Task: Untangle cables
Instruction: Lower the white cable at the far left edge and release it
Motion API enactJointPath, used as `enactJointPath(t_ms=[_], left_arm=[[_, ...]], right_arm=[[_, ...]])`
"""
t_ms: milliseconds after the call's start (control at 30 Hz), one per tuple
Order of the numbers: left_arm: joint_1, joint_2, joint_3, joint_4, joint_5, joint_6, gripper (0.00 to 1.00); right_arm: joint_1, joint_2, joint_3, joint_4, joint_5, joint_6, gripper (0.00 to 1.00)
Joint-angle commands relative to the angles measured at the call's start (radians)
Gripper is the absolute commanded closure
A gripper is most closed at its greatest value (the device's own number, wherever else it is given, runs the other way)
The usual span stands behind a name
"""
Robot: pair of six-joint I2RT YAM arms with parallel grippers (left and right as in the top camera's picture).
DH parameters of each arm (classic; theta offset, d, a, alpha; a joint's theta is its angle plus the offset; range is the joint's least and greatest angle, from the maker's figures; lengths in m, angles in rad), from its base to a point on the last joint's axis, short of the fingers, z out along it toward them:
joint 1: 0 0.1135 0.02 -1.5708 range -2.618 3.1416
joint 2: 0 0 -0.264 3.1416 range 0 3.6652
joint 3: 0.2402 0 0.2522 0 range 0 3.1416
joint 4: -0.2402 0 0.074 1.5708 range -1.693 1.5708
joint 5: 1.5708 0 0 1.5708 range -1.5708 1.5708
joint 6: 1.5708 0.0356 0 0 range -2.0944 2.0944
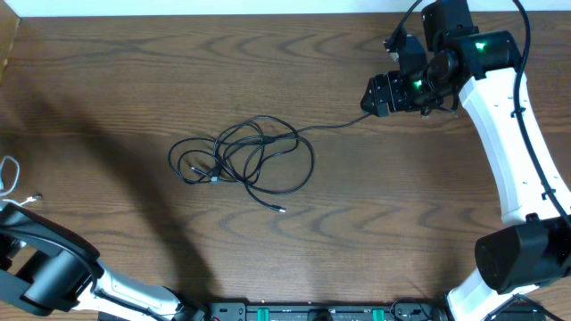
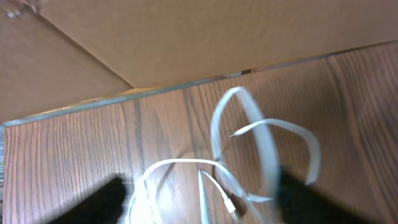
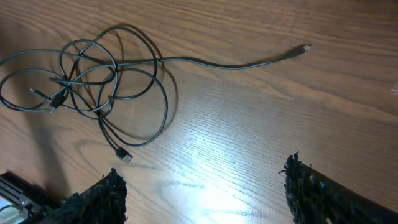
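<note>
The black tangle [image 1: 241, 160] lies in the middle of the desk [image 1: 401, 223], several loops crossing one another. 1 loose strand [image 1: 335, 125] leaves it and runs out toward the right end effector [image 1: 379, 94], and that line is the long axis that matters here. The strand's plug tip [image 3: 305, 46] is the point farthest from the tangle and sits just beside that end effector.

In the right wrist view the right end effector's 2 fingers [image 3: 93, 199] are spread with nothing between them. The plug tip lies ahead of them on the desk, and the tangle lies beyond it and off to one side.

The white cable [image 1: 9, 174] lies well apart from the tangle, on the side opposite the loose strand. The left end effector [image 2: 205, 205] hangs over it with its dark fingers [image 2: 106, 202] standing apart. The white loops [image 2: 267, 155] are blurred there, and they look free, not pinched.

The right arm is clearly the nearer one to the tangle's free end. I judge the next step to be a pinch on the loose strand near its tip, then a pull along the strand's line away from the tangle. If the loops snag, the whole bundle may drag instead of opening.
</note>
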Motion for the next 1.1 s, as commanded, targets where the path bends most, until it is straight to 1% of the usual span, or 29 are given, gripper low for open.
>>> enactJointPath(t_ms=[0, 200, 367, 433, 500, 567, 600, 633, 667, 700, 733, 800, 833, 867, 933, 1000, 1067], left_arm=[[0.002, 0.008, -0.008, -0.005, 0.005, -0.003, 0.04], [0.002, 0.001, -0.008, -0.013, 0.006, -0.003, 0.04], [0.002, -0.044, -0.008, -0.002, 0.019, 0.0, 0.03], [0.002, -0.059, -0.008, 0.03, 0.149, 0.055, 0.04], [0.007, -0.066, -0.008, 0.067, 0.34, 0.1, 0.04], [0.02, -0.066, -0.008, 0.105, 0.557, 0.1, 0.05], [0.029, -0.065, -0.008, 0.123, 0.663, 0.1, 0.09], [0.042, -0.064, -0.008, 0.147, 0.779, 0.1, 0.16], [0.051, -0.063, -0.008, 0.167, 0.859, 0.099, 0.27], [0.063, -0.063, -0.008, 0.188, 0.927, 0.097, 0.41], [0.074, -0.063, -0.008, 0.204, 0.948, 0.074, 0.52], [0.092, -0.063, -0.008, 0.206, 0.944, 0.049, 0.8], [0.102, -0.063, -0.008, 0.201, 0.944, 0.037, 0.87], [0.113, -0.063, -0.008, 0.194, 0.944, 0.024, 0.88], [0.129, -0.063, -0.008, 0.18, 0.945, 0.015, 0.87], [0.137, -0.063, -0.008, 0.167, 0.945, 0.0, 0.66], [0.137, -0.063, -0.008, 0.161, 0.953, -0.007, 0.5]], right_arm=[[0.005, 0.006, -0.001, -0.003, 0.0, -0.014, 0.2], [0.005, 0.007, -0.001, -0.004, 0.001, -0.014, 0.2], [0.005, 0.007, -0.001, -0.004, 0.001, -0.014, 0.2], [0.005, 0.007, -0.001, -0.003, 0.001, -0.014, 0.2], [0.005, 0.007, -0.001, -0.002, 0.005, -0.014, 0.2], [0.005, 0.007, -0.001, -0.002, 0.005, -0.014, 0.2], [0.005, 0.007, -0.001, -0.002, 0.005, -0.014, 0.19], [0.005, 0.007, -0.001, -0.003, 0.005, -0.014, 0.2], [0.005, 0.007, -0.001, -0.005, 0.005, -0.014, 0.2], [0.005, 0.007, -0.001, -0.008, 0.005, -0.014, 0.2], [0.005, 0.007, -0.001, -0.01, 0.005, -0.015, 0.2], [0.005, 0.007, -0.001, -0.009, 0.005, -0.021, 0.2], [0.005, 0.007, -0.001, -0.008, 0.005, -0.023, 0.2], [0.005, 0.007, -0.001, -0.007, 0.005, -0.025, 0.2], [0.005, 0.007, -0.001, -0.004, 0.005, -0.025, 0.2], [0.005, 0.007, -0.001, -0.001, 0.005, -0.025, 0.2], [0.005, 0.007, -0.001, 0.001, 0.005, -0.025, 0.2]])
